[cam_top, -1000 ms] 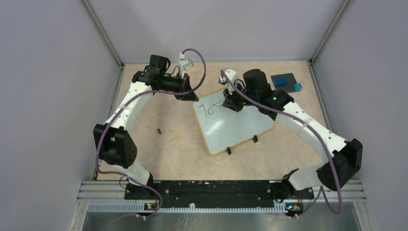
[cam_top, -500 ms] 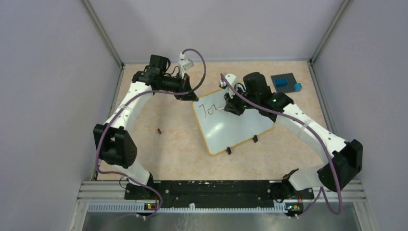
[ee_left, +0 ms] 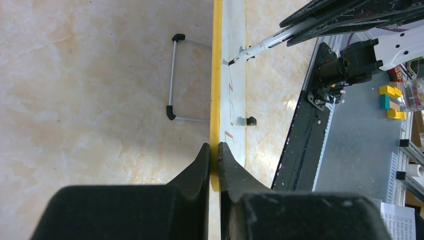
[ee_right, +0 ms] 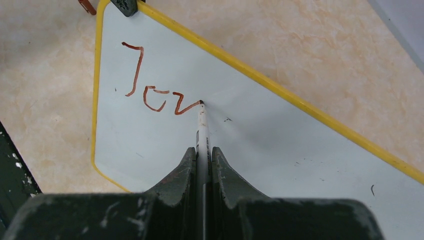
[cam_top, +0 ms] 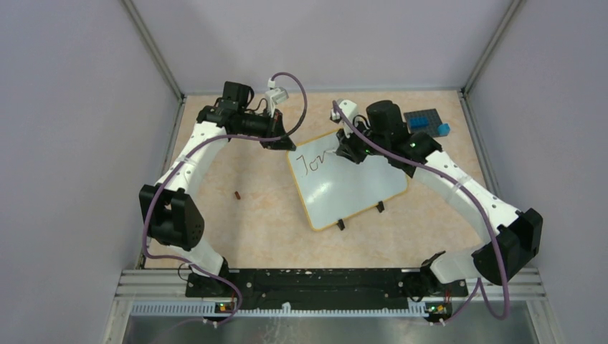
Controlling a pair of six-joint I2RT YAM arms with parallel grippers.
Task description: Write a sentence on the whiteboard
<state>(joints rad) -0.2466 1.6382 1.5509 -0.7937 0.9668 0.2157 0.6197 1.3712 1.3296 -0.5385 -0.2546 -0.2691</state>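
Tabletop: mottled beige tabletop (cam_top: 244, 222) with grey walls on three sides.
Studded plate: a dark blue studded plate (cam_top: 423, 120) sits in the far right corner, apart from the board. It carries blue blocks, and a cyan block (cam_top: 444, 130) sits at its edge.
Loose piece: a small dark red piece (cam_top: 237, 194) lies left of the board, well apart.
In the way: seen from above, the right arm's wrist hides the board's far right part.
Whiteboard: the whiteboard (cam_top: 351, 190) stands propped up at a slant mid-tabletop, turned at an angle. It has a white face, a yellow rim and two black clip feet (cam_top: 341, 224) on its near edge.
Left tool: the left tool (ee_left: 214, 146) is clamped on the yellow rim at the far left corner.
Right tool: the right tool (ee_right: 202, 150) is closed around a white marker (ee_right: 202, 125), whose tip touches the board.
Sentence: the sentence (ee_right: 150, 85) reads "Jo" plus a v-shaped stroke in reddish-brown, near the far left corner. The marker tip is at the stroke's end.
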